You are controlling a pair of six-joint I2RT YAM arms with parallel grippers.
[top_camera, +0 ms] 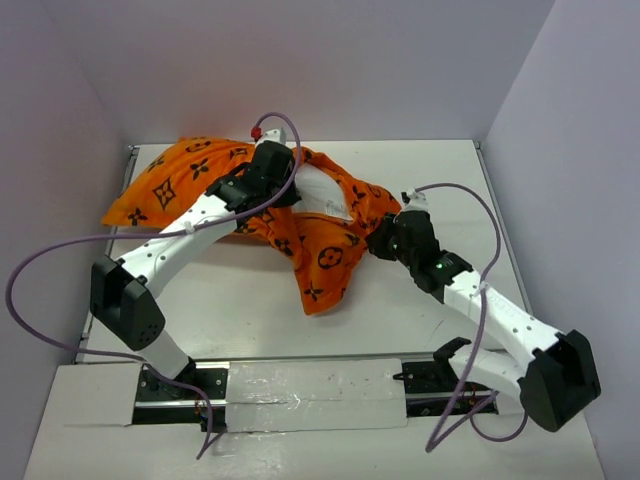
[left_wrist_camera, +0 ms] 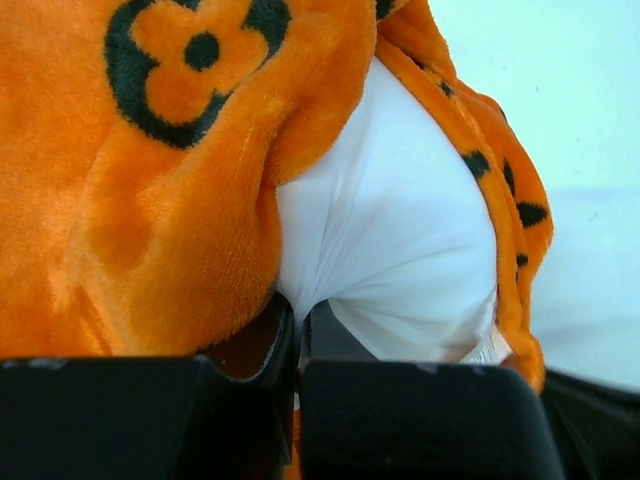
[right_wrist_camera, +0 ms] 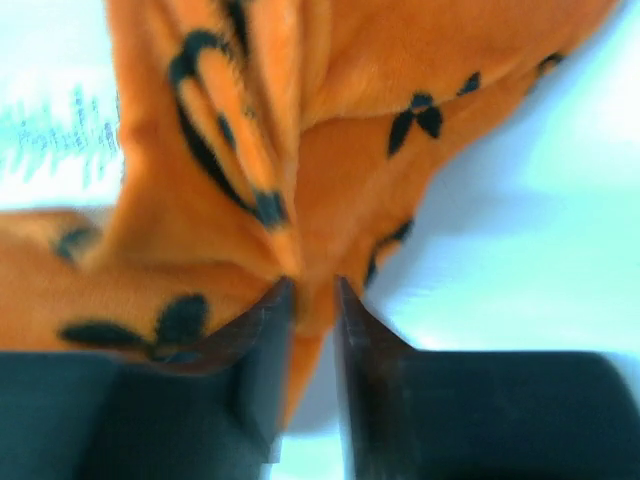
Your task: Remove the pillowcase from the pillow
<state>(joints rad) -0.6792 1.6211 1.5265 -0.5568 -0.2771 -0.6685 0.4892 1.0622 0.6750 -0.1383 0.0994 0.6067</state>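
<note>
Left tool point(left_wrist_camera: 298, 335) grips pillow point(left_wrist_camera: 400, 230); right tool point(right_wrist_camera: 312, 300) grips nothing.

I see the pillowcase point(top_camera: 190, 180), plush bright orange printed with dark brown flower, diamond and circle motifs, lying crumpled across the far half of the table point(top_camera: 240, 300), bunched at the far left with a loose flap trailing toward the near middle. Its mouth gapes near the middle, where the pillow point(top_camera: 322, 190) shows as a plain white bulge, mostly inside the cover. In my left wrist view that white fabric swells out between orange edges, gathered into fine creases at its lower end.
</note>
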